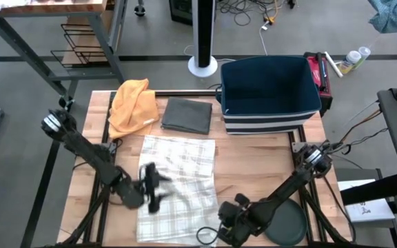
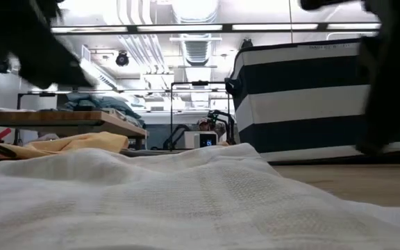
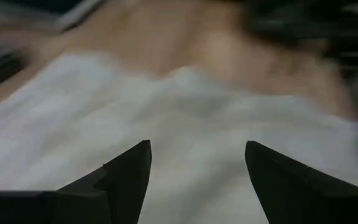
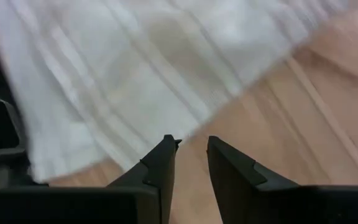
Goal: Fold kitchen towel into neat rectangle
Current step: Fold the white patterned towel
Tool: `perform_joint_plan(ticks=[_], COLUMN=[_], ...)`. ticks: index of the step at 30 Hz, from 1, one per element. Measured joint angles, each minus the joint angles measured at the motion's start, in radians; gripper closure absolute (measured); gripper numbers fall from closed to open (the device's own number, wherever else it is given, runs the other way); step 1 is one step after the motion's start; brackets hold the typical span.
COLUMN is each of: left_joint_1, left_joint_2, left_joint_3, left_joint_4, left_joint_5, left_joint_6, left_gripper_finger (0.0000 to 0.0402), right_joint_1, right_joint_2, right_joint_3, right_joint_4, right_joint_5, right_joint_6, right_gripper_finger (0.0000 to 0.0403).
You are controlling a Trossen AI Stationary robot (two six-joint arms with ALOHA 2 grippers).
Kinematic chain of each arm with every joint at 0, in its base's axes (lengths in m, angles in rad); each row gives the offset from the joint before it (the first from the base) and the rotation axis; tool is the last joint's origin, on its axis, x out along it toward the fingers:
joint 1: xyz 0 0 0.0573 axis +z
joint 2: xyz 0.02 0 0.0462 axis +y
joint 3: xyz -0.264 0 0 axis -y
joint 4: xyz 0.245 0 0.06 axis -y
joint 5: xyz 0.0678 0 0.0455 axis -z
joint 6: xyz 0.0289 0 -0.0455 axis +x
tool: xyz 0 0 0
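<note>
The white checked kitchen towel point(image 1: 181, 172) lies spread out on the wooden table, its long sides running from near to far; it fills the foreground in the low view point(image 2: 151, 201). My left gripper point(image 1: 154, 187) hovers over the towel's left half, partly open, with only cloth point(image 3: 197, 106) below its fingers point(image 3: 129, 168). My right gripper point(image 1: 216, 231) stands at the towel's near right corner. It points steeply down, its fingers a narrow gap apart point(image 4: 192, 142) over the towel's edge point(image 4: 185, 124) and the bare wood. Nothing is between them.
An orange cloth point(image 1: 133, 103) and a folded dark grey cloth point(image 1: 187, 115) lie at the far side. A dark blue bin with striped sides point(image 1: 269, 93) stands at the far right. A dark round disc point(image 1: 284, 224) lies near the right front corner.
</note>
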Motion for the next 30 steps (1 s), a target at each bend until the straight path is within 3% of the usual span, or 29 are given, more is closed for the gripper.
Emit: perform_joint_plan(ticks=[6, 14, 20, 30], left_joint_1=[-0.083, -0.091, -0.091, -0.083], left_joint_2=[0.272, 0.611, 0.708, 0.767], left_joint_3=[0.25, 0.58, 0.646, 0.65], left_joint_4=[0.091, -0.058, -0.084, -0.07], left_joint_5=[0.125, 0.144, 0.108, 0.085], left_joint_6=[0.103, 0.133, 0.041, 0.009], left_gripper_finger=[0.0167, 0.0168, 0.017, 0.0169], right_joint_1=[0.001, 0.019, 0.074, 0.077], right_joint_2=[0.0, 0.0, 0.0, 0.106], right_joint_3=[-0.005, -0.005, -0.006, -0.001], right_joint_4=[0.002, 0.025, 0.025, 0.031], right_joint_5=[0.026, 0.034, 0.039, 0.094], right_joint_6=[-0.002, -0.01, -0.038, -0.102], right_gripper_finger=[0.029, 0.0266, 0.0262, 0.0269])
